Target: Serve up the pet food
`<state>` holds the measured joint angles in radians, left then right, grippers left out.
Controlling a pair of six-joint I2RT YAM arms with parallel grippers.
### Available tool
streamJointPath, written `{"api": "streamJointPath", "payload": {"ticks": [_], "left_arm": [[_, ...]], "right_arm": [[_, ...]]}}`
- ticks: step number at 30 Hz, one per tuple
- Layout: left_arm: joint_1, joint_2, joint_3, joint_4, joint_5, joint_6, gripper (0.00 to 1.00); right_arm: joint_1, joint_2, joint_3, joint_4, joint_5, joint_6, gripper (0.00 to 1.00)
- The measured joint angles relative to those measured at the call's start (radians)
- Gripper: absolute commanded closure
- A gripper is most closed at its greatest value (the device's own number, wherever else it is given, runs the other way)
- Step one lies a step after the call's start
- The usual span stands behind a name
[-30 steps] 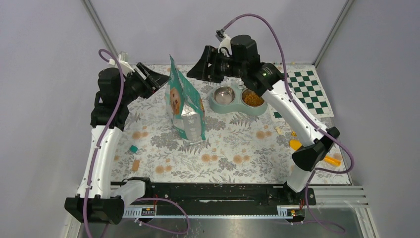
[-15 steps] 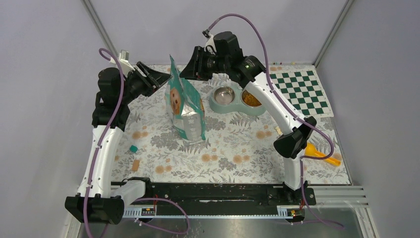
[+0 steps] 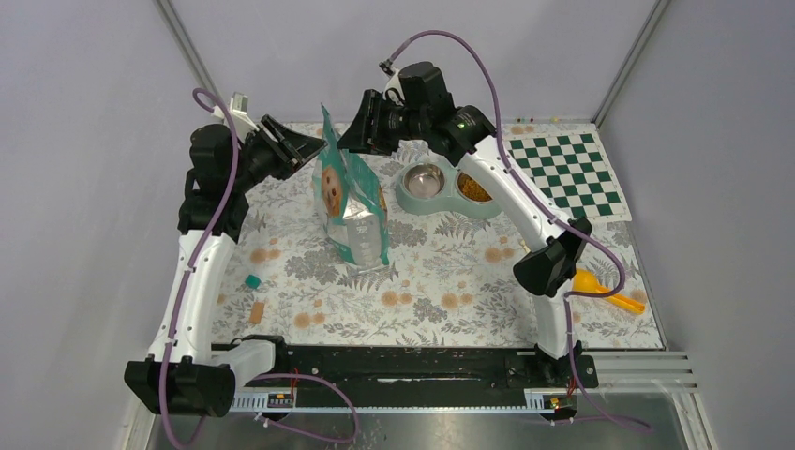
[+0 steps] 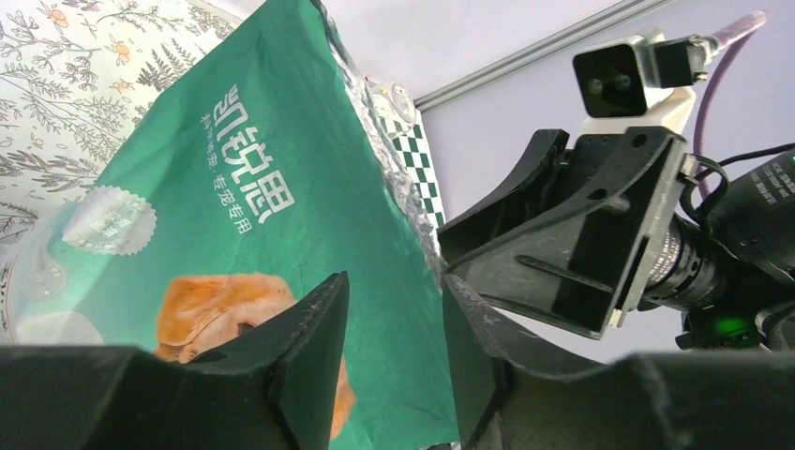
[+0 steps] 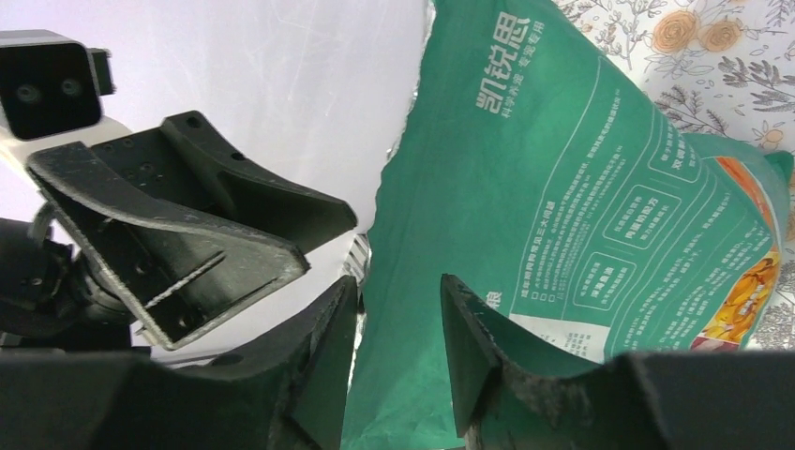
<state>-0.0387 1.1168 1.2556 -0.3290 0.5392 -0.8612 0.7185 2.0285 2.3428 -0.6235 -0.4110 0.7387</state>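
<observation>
Setting: A table is covered by a grey floral tablecloth (image 3: pixel 441 281) and enclosed by plain pale walls (image 3: pixel 84 141). Clock directions are read from overhead, with 12 at the far wall.

Pet food: The pet food (image 3: pixel 475 189), small brown dry kibble pellets, is heaped in the right cup of a mint-green plastic double-bowl feeder (image 3: pixel 450 210) at 1 o'clock. The left steel cup is bare.

Bag: A tall teal foil-lined bag (image 3: pixel 352 202) printed with a golden dog is stood upright at 11 o'clock, near the feeder. Silver lining shows along its top edge, so it is judged open.

Handling: The pellets are judged light, hard and loose, and easily scattered. They cannot be pinched and are best moved in the bag or a scoop. The bag looks soft, crinkly and slick, and is best taken by its top edge.

Scoop: A yellow-orange plastic scoop (image 3: pixel 605 292) is laid at 4 o'clock.

Left gripper: The left gripper (image 4: pixel 389 291) is raised at 10 o'clock and aimed at the bag's upper edge. Its jaws are parted and nothing is clamped.

Right gripper: The right gripper (image 5: pixel 398 286) is reached across to 12 o'clock, facing the left one. Its jaws are parted astride the bag's top edge; contact cannot be judged.
</observation>
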Motion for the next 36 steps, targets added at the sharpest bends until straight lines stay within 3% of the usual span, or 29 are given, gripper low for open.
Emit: {"api": "streamJointPath", "payload": {"ticks": [3, 5, 9, 14, 19, 24, 36], "left_arm": [[0.0, 0.0, 0.0, 0.006, 0.001, -0.001, 0.62], [0.0, 0.0, 0.0, 0.009, 0.001, -0.001, 0.62], [0.0, 0.0, 0.0, 0.01, 0.002, -0.001, 0.62], [0.0, 0.003, 0.0, 0.011, 0.008, -0.002, 0.59], [0.0, 0.019, 0.0, 0.018, 0.019, -0.005, 0.56], [0.0, 0.038, 0.0, 0.032, 0.036, -0.008, 0.54], [-0.003, 0.074, 0.0, 0.059, 0.058, -0.011, 0.55]], "right_arm": [[0.0, 0.009, 0.0, 0.0, -0.001, 0.004, 0.8], [0.001, 0.01, 0.0, 0.001, -0.003, 0.008, 0.85], [0.003, 0.01, 0.003, 0.004, -0.003, 0.014, 0.8], [0.003, 0.01, 0.003, 0.004, -0.003, 0.014, 0.66], [0.009, 0.01, 0.003, -0.009, -0.003, 0.001, 0.65], [0.023, 0.01, 0.003, -0.03, -0.002, -0.021, 0.67], [0.034, 0.01, 0.023, -0.036, 0.006, -0.031, 0.87]]}}
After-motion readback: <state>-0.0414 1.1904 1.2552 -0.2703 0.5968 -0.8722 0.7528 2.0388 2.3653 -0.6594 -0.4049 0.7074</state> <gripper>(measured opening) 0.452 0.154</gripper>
